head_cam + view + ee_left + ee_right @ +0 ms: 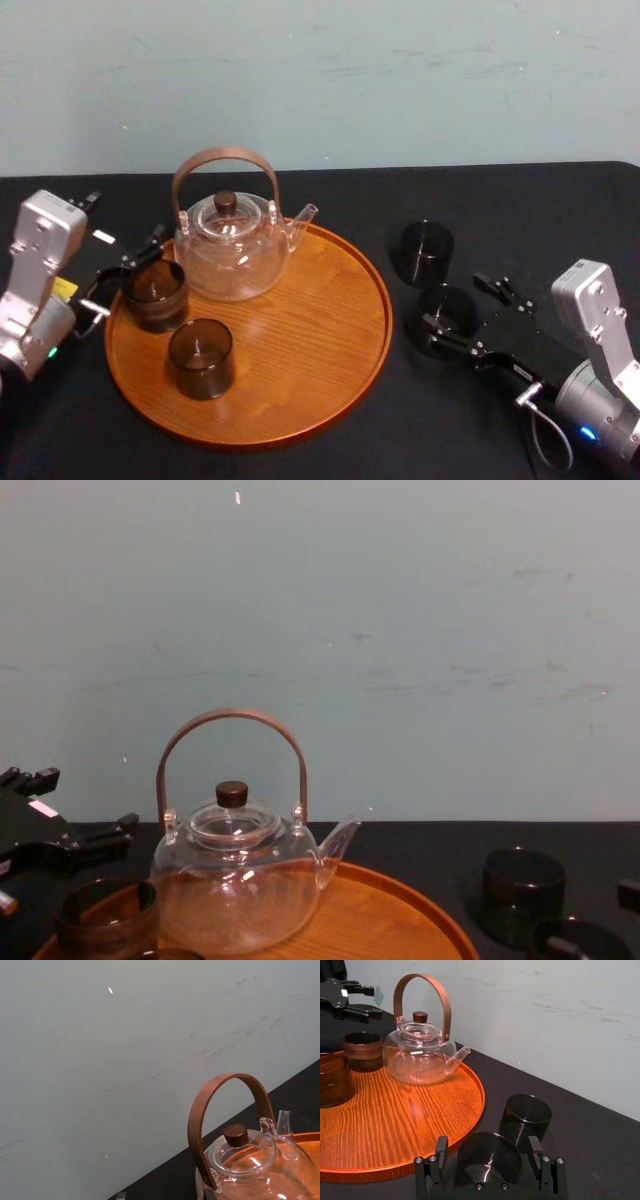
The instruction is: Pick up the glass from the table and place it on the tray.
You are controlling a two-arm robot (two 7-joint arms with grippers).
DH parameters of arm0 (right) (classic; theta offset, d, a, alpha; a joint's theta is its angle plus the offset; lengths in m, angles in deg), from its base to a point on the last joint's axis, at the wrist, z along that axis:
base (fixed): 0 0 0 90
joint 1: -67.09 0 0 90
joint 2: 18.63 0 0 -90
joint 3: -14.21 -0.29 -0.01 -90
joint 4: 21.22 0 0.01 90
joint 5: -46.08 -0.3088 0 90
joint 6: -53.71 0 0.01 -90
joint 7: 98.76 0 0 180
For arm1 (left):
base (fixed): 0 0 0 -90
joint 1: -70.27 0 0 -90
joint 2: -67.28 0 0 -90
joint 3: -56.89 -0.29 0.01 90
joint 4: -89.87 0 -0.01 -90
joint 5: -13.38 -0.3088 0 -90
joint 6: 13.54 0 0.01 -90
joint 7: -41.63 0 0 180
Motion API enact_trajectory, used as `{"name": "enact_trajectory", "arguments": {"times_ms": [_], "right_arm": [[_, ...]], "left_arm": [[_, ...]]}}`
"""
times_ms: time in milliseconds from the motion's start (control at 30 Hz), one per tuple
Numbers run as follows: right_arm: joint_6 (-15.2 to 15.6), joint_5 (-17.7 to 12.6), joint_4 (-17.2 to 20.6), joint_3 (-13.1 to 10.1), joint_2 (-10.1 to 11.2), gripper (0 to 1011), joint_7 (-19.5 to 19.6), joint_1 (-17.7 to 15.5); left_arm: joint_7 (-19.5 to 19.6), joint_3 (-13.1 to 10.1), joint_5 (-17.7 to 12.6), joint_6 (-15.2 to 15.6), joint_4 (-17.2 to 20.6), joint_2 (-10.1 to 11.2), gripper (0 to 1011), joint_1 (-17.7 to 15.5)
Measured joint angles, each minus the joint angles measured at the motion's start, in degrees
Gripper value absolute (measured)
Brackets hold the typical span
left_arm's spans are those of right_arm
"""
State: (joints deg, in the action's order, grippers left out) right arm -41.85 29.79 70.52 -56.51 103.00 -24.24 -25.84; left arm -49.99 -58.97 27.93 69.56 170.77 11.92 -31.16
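Clearance on either side was the thing to watch. The right gripper (pixel 488 1146) sat spread wide with the glass (pixel 489 1162) upright between its fingers (pixel 441 1149), mouth up. A thin gap showed at each side, so nothing was grasped yet. The glass stood on the black desk (pixel 520 210), just off the right edge of the tray (pixel 320 330). A second dark glass (pixel 425 252) stood just beside it on the far side, close enough that I judged one fingertip had little room.

The tray lay to the left of this gripper, so the carry looked like a short lift over the low rim and a sideways move onto bare wood. The right arm was plainly the nearer one. The left gripper (pixel 130 272) hung released at the tray's far left edge, beside a dark cup (pixel 155 293) already on the wood. Another cup (pixel 200 358) stood nearer the robot, in front of the glass teapot (pixel 232 250).

The right wrist view gave the straddle and the gaps at the fingers, which the head view blurred into one dark shape. Both views laid out how much open wood lay on the tray's right half. The chest view caught just the rim of the glass at its lower right, side on. The left wrist view looked past the teapot's handle to the wall (pixel 125 1060).
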Motion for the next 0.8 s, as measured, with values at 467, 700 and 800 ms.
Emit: {"name": "enact_trajectory", "arguments": {"times_ms": [467, 700, 800], "right_arm": [[0.27, 0.57, -0.99, -1.93, -1.26, 1002, -1.10, -1.47], [0.27, 0.86, -1.67, -2.65, -1.96, 1002, -1.89, -2.02], [0.26, 1.08, -2.42, -2.87, -2.53, 1002, -2.43, -2.03]], "left_arm": [[0.00, 0.00, 0.00, 0.00, 0.00, 0.00, 1001, 0.00], [0.00, 0.00, 0.00, 0.00, 0.00, 0.00, 1002, 0.00], [0.00, 0.00, 0.00, 0.00, 0.00, 0.00, 1001, 0.00]]}}
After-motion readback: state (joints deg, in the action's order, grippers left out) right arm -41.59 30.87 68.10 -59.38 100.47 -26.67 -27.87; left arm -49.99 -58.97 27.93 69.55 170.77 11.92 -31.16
